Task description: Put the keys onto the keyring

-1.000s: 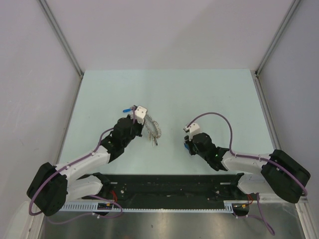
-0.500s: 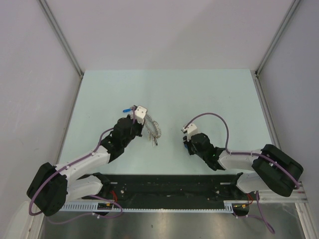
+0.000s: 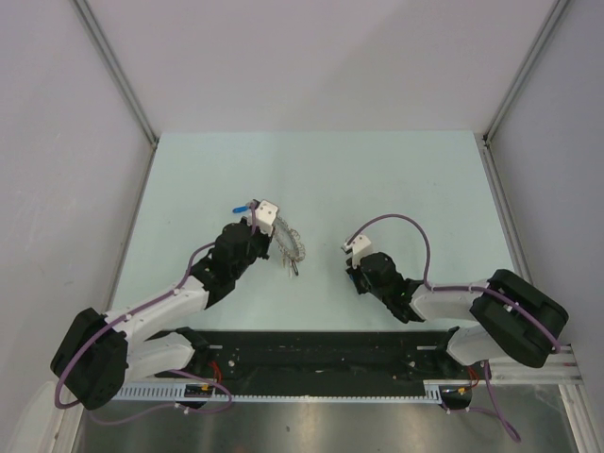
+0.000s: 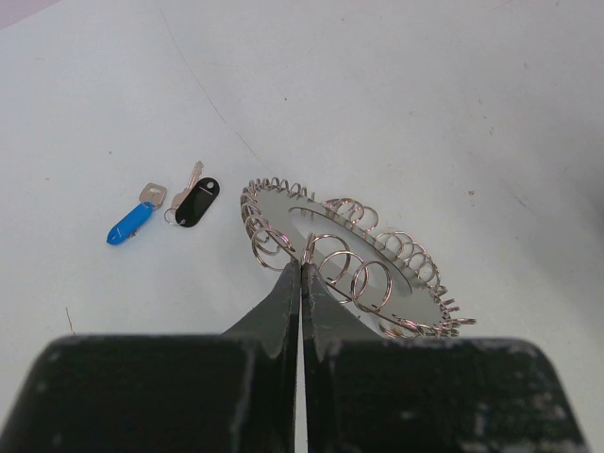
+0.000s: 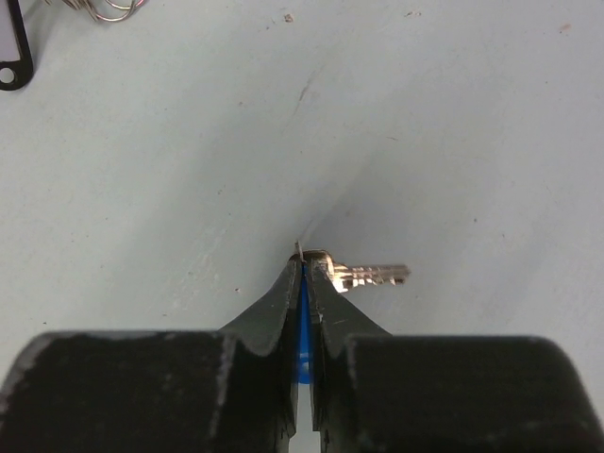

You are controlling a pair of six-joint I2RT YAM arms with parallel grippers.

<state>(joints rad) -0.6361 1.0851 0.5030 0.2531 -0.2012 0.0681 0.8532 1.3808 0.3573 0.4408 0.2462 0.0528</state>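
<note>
The table (image 3: 396,179) carried both arms' work in its near half. Left of centre, the left gripper (image 4: 300,274) was clenched on the fringed rim of the keyring (image 4: 412,286), holding it tilted. Right of centre, the right gripper (image 5: 304,269) was pinched shut on a blue-headed key (image 5: 373,275). The ring lay ahead and to that claw's left, while the key's blade ran crosswise to the fingers, pointing right, away from the ring.

One keyring (image 4: 283,203). Two blue keys: loose blue key (image 4: 130,224), pinched blue key (image 5: 363,275). One black key (image 4: 196,203). One black tag (image 5: 9,52), cut off at frame edge.
</note>
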